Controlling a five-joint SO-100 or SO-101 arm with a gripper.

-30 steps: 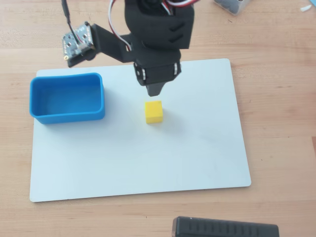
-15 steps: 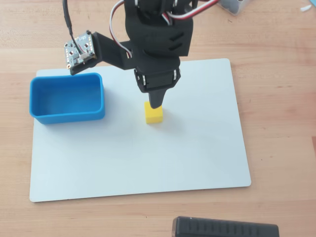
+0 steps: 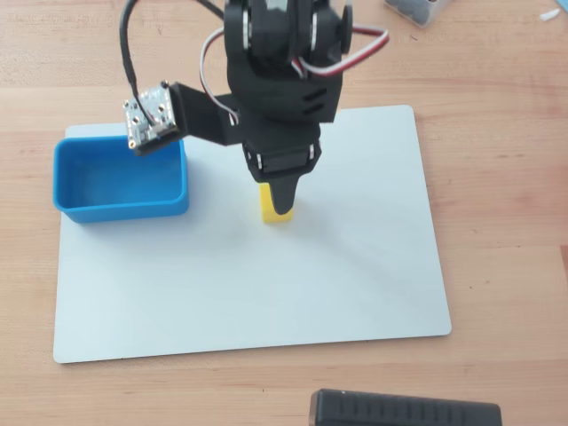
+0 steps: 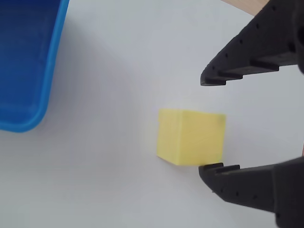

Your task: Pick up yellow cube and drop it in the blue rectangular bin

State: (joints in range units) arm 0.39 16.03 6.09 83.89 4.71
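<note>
Overhead view shows a light wooden table (image 3: 497,133) with a white rectangular board (image 3: 266,293) laid on it. A dark ridged object (image 3: 404,410) pokes in at the bottom edge, and the corner of a clear container (image 3: 417,9) shows at the top. The blue rectangular bin (image 3: 120,180) sits on the board's left part, hollow side up. The yellow cube (image 3: 275,211) rests on the board near its middle, to the right of the bin and well apart from it. The black arm (image 3: 280,89) reaches down from the top edge, its wrist camera board (image 3: 151,117) hanging over the bin's upper right corner, with red, white and black cables looping around it. The arm's tip covers most of the cube. In the wrist view the gripper (image 4: 211,126) stands open, its two black fingers (image 4: 247,187) spread on either side of the cube's right end; the lower fingertip sits just at the cube's bottom corner, the upper one apart from it. The cube (image 4: 190,137) lies flat on the white surface, the bin's wall (image 4: 47,80) at far left.
</note>
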